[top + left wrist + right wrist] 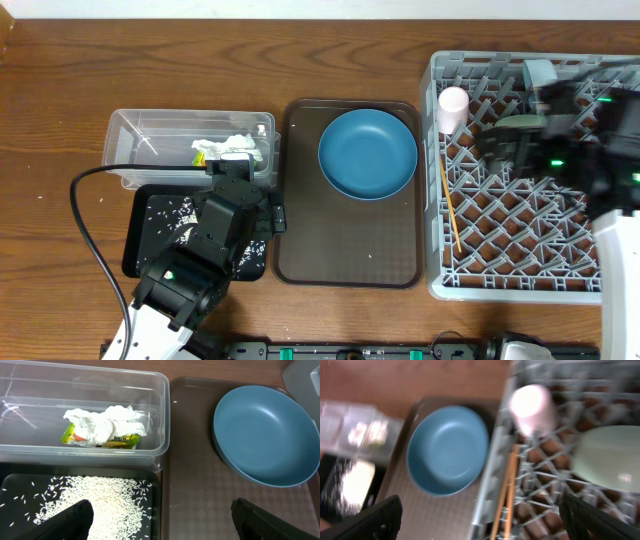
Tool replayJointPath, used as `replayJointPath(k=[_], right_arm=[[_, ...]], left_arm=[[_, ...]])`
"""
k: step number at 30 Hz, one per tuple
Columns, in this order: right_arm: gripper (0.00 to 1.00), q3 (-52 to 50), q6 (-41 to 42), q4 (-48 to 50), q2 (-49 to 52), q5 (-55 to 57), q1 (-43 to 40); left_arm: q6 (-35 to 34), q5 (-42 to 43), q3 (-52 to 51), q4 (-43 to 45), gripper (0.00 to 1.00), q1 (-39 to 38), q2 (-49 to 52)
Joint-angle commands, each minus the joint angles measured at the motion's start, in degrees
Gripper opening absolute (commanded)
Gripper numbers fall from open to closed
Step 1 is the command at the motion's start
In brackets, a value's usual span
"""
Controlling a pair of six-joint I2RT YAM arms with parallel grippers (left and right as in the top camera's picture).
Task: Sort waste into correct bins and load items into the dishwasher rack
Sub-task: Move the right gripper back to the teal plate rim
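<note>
Dishware not yet racked: the large blue round plate lies flat on the brown rectangular serving tray, beside the grey plastic pegged rack. Left claw and right claw both gape wide, empty. The plate's smooth low rim could likely slip from a pinch and strike the small pink-white cup.

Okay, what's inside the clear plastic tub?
A crumpled white napkin lies on a yellow-green wrapper. Only the wrapper's edges show; the rest is hidden under the napkin.

Black arms, white links, green LEDs, black cable.
</note>
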Motion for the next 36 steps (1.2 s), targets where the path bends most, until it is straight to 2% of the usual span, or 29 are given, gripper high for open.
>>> replayJointPath(k=[1, 10, 13, 15, 21, 32, 36], right_arm=[[0.99, 0.2, 4.4, -0.2, 0.5, 9.0, 8.1], [0.99, 0.2, 13.3, 0.5, 6.4, 24.9, 30.3], [0.99, 0.2, 13.6, 1.6, 10.3, 28.8, 36.0], [0.99, 0.2, 17.2, 2.2, 13.1, 32.3, 38.8], [0.99, 0.2, 25.0, 4.3, 20.9, 35.7, 42.3], [0.99, 0.2, 23.6, 4.8, 27.0, 28.3, 42.9], [0.99, 0.1, 33.7, 4.8, 27.2, 28.0, 43.1]], left_arm=[[-0.5, -0.1, 1.1, 0.0, 0.91, 0.2, 0.0], [-0.5, -0.1, 1.1, 0.0, 0.91, 0.2, 0.0], [-0.5, -0.1, 1.1, 0.0, 0.91, 0.2, 0.0], [-0.5, -0.1, 1.1, 0.0, 0.91, 0.2, 0.0], [-0.5, -0.1, 1.1, 0.0, 0.91, 0.2, 0.0], [-0.5, -0.1, 1.1, 0.0, 0.91, 0.2, 0.0], [-0.5, -0.1, 1.1, 0.0, 0.91, 0.2, 0.0]])
